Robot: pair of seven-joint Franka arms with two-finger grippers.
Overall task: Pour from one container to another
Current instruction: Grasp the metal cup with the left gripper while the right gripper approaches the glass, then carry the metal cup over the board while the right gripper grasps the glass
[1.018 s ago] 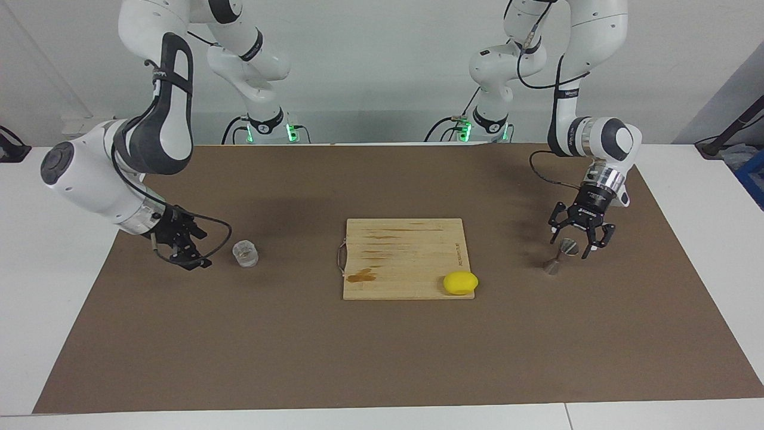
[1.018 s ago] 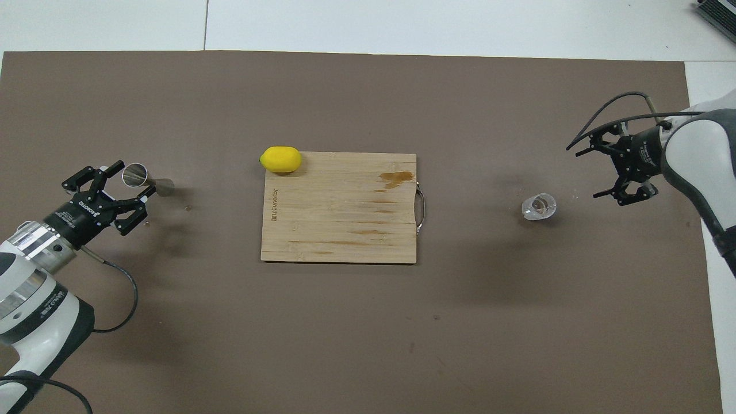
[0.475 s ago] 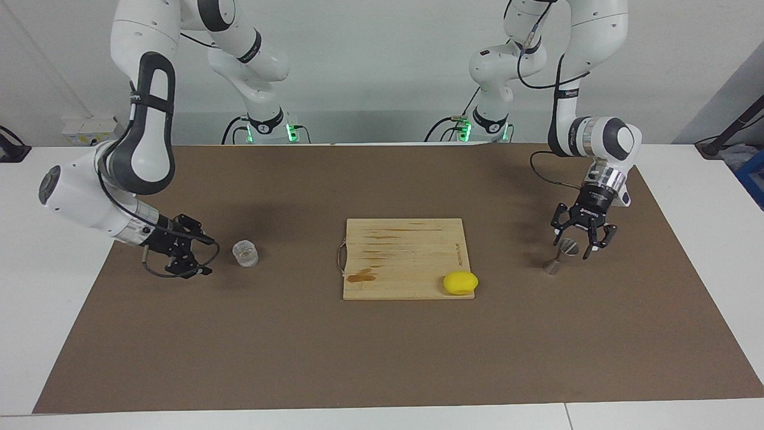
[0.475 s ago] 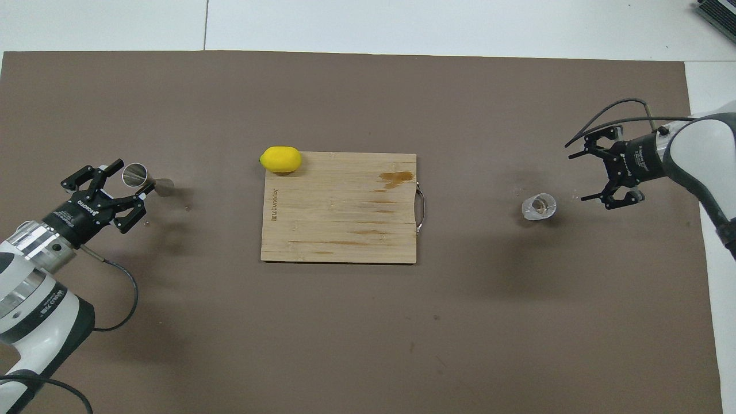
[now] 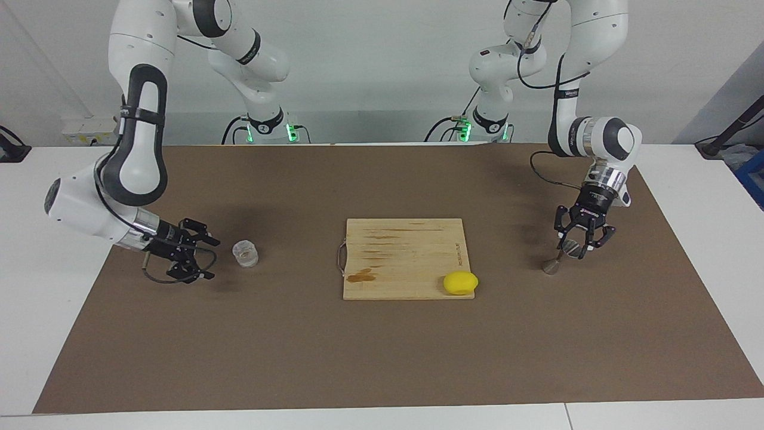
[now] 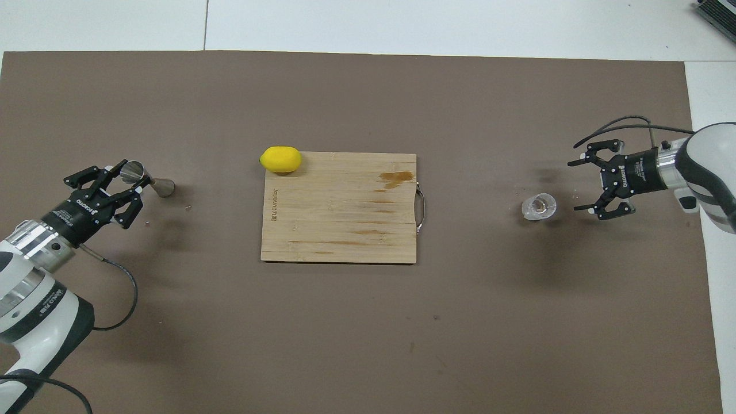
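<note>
Two Franka arms work at opposite ends of a brown mat (image 5: 382,358) (image 6: 368,333), each low beside one vessel. At the left arm's end, the steel jigger (image 5: 561,255) (image 6: 145,177) stands tilted on its lower cone, its upper rim between the fingers of the left gripper (image 5: 580,246) (image 6: 122,183), which comes down onto it from above; the fingers have closed on the rim and grip it. At the right arm's end, the clear glass tumbler (image 5: 245,253) (image 6: 539,207) stands upright on the mat, a little brownish content visible at its bottom. The right gripper (image 5: 200,260) (image 6: 595,187) lies low and angled steeply down just beside the glass, on the side toward the table's end, its fingers wide apart and pointing at the tumbler without touching it. Between the two vessels, in the middle of the mat, a stained wooden cutting board (image 5: 406,251) (image 6: 339,218) lies flat with a yellow lemon (image 5: 460,282) (image 6: 280,159) on the corner farthest from the robots, toward the left arm's end.
</note>
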